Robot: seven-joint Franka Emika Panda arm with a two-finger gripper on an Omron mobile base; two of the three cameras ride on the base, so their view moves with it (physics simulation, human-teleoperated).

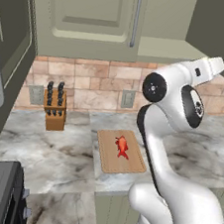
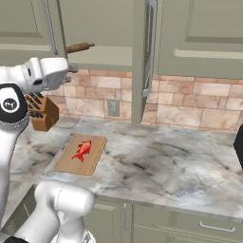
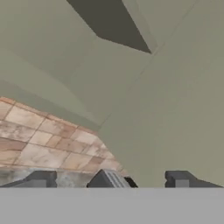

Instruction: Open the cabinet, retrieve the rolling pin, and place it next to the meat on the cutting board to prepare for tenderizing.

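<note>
Left to right: knife block against the backsplash; cutting board near the counter's front edge, the meat centred, leaving room alongside. Rolling pin lies inside the cabinet, whose door stands edge-on. Arm raised; gripper spread wide, empty.

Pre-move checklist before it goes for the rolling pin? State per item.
1. Cabinet door swung open, edge-on toward the camera: ok.
2. Rolling pin visible inside the cabinet, one end sticking out: ok.
3. Gripper jaws open, nothing between them: ok.
4. Meat lies on the cutting board, bare board beside it for the pin: ok.
5. Knife block stands apart from the board: ok.
6. Free path from gripper to pin past the door edge: cannot tell.
</note>
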